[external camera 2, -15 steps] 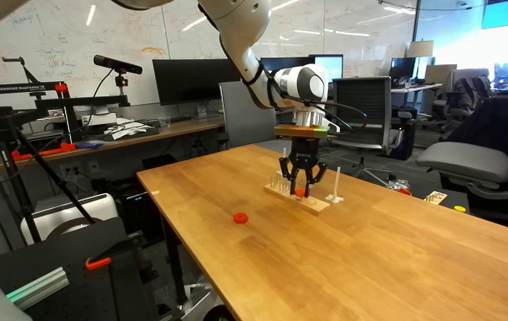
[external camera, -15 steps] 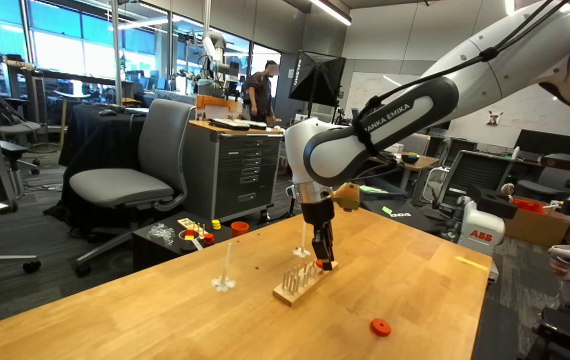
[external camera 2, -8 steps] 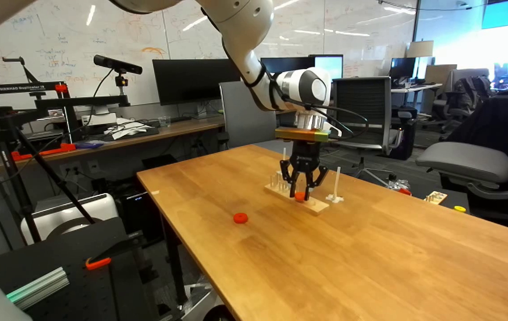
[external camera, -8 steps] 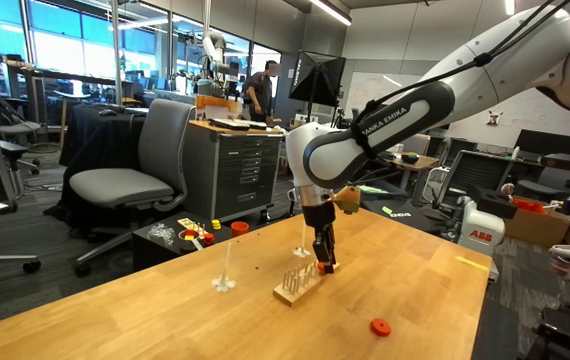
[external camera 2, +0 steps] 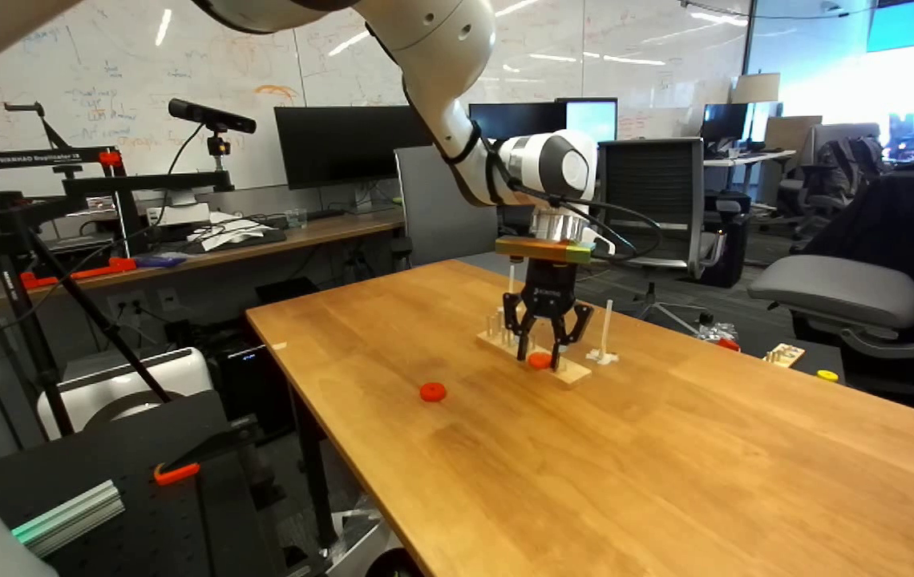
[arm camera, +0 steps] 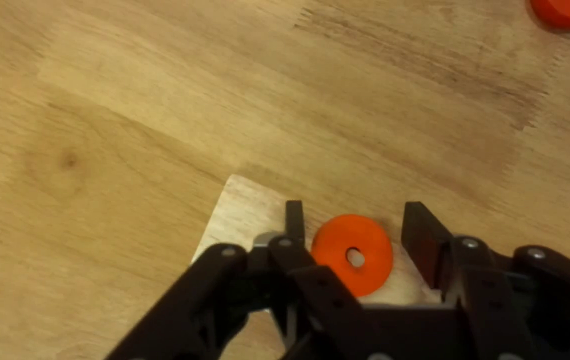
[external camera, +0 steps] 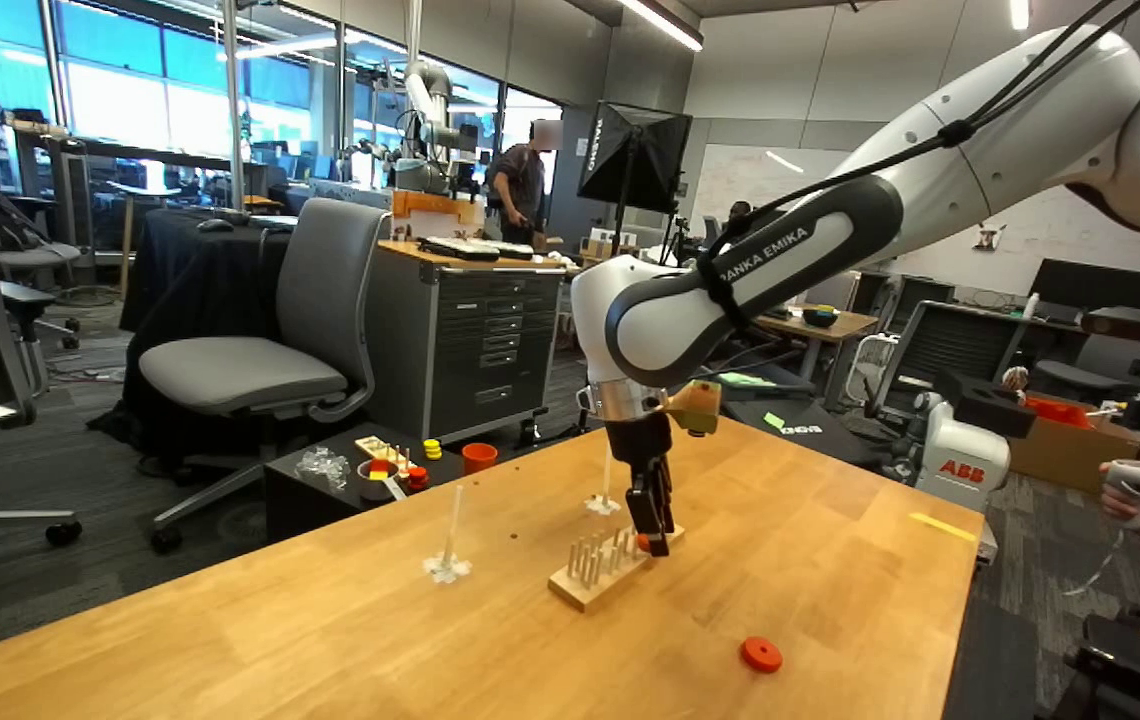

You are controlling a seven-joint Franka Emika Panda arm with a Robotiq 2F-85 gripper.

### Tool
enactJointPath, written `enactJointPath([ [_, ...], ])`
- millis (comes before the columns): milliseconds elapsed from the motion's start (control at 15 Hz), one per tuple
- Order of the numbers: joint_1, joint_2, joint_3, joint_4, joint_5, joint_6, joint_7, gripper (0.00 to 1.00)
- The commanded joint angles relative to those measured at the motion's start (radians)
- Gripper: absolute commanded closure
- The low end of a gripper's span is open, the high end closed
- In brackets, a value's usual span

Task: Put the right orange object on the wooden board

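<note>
In your wrist view the orange disc (arm camera: 335, 250) shows its round hole, lying on the pale wooden board (arm camera: 237, 210) between the parted fingertips (arm camera: 294, 217) of the gripper (arm camera: 354, 220), a gap on either side; in an exterior view a dark finger (external camera: 646, 512) partly hides it. Both exterior views give you the board's thin upright pegs (external camera: 592, 563) and a look-alike disc (external camera: 756, 660), whole, on the grained wooden tabletop (external camera 2: 625, 449); the wrist view crops that one.

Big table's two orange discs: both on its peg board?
No: in an exterior view, one orange disc lies on the tabletop, plainly apart from the peg board.
</note>
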Motion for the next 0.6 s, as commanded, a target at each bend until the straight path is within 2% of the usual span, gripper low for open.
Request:
enactJointPath([
  [0, 0.005, -0.051, 0.0, -0.046, 0.016, 0.019, -0.007, 0.11],
  [133, 0.008, -0.098, 0.006, -0.101, 0.01, 0.051, -0.011, 0.01],
  [533, 0.019, -0.298, 0.015, -0.349, -0.004, 0.283, 0.005, 0.0],
])
